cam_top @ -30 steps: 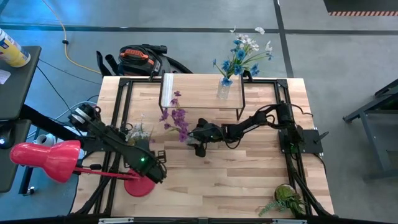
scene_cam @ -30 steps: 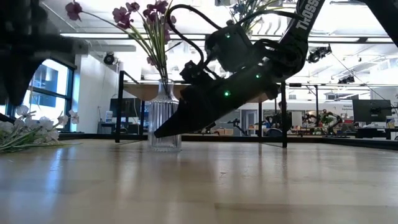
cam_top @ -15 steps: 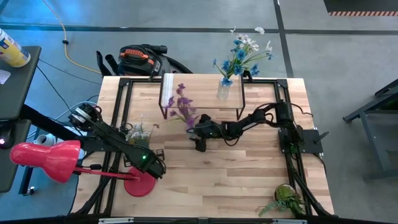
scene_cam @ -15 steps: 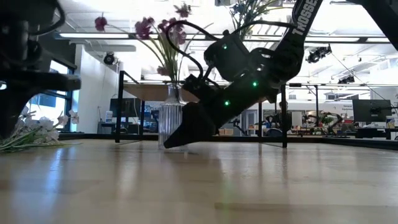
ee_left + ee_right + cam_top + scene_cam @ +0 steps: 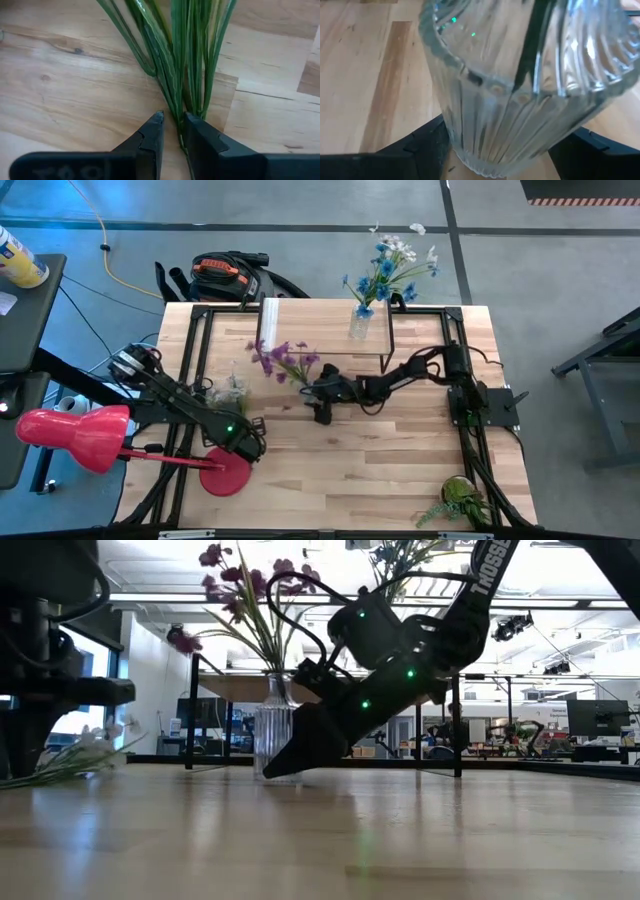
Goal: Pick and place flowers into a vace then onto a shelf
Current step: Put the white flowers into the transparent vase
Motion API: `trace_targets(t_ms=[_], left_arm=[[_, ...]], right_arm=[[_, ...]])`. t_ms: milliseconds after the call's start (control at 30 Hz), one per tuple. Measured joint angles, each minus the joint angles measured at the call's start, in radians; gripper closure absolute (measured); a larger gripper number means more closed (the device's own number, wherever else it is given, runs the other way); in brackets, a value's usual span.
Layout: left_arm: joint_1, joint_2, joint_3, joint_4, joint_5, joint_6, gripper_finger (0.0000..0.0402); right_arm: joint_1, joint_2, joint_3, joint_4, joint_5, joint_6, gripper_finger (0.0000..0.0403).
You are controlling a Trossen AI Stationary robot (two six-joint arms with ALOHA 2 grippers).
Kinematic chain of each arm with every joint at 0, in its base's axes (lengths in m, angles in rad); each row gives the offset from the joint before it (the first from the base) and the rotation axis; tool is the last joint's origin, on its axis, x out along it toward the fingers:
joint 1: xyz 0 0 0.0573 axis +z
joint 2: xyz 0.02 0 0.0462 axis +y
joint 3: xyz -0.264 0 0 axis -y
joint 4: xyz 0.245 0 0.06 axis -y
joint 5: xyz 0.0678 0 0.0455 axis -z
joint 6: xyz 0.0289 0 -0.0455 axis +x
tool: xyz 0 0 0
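Pale white flowers [image 5: 232, 388] lie on the tabletop at the left, their green stems [image 5: 175, 75] fanning away from my left gripper [image 5: 172, 125], which points down and is part open around them. My right gripper [image 5: 312, 390] at mid-table is shut on a ribbed glass vase [image 5: 510, 100] holding purple flowers [image 5: 285, 360]. Behind it stands the shelf [image 5: 310, 325]. A second vase with blue and white flowers [image 5: 385, 270] stands on the shelf. My left gripper has the stems near their cut ends [image 5: 179, 117] between its two parted fingertips, coming from above and pointing down. The stems run on along the wood away from the fingers. My right gripper has the vase's lower body [image 5: 455, 140] between its two fingers, one on each side, slanting down from the table's right. The vase stands about upright [image 5: 272, 730]; its base shows between the fingers.
A red lamp [image 5: 75, 435] with its round foot [image 5: 222, 478] sits at the near left beside my left arm. A potted green plant [image 5: 460, 500] stands at the near right corner. Black frame rails [image 5: 200, 340] run along both sides of the table.
My left gripper has come down onto the pale flowers' stems, and the blossoms have shifted a little. The purple flowers have shifted a little, while the vase rocked between my right gripper's fingers. My right arm has stayed in place.
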Motion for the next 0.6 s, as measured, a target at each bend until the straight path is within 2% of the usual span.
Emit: trace_targets(t_ms=[167,267,500,600], left_arm=[[0.000,0.006,0.087,0.002,-0.054,0.001,0.0289],[0.000,0.007,0.107,-0.062,-0.082,0.002,0.0289],[0.000,0.005,0.123,-0.073,-0.065,0.029,0.0289],[0.000,0.005,0.124,-0.100,-0.014,0.080,0.0289]], right_arm=[[0.018,0.000,0.000,0.000,0.005,0.000,0.0123],[0.023,-0.001,0.001,-0.001,0.005,0.000,0.0121],[0.023,-0.001,0.001,-0.004,0.003,0.017,0.0117],[0.023,-0.002,0.001,-0.007,0.004,0.022,0.0118]])
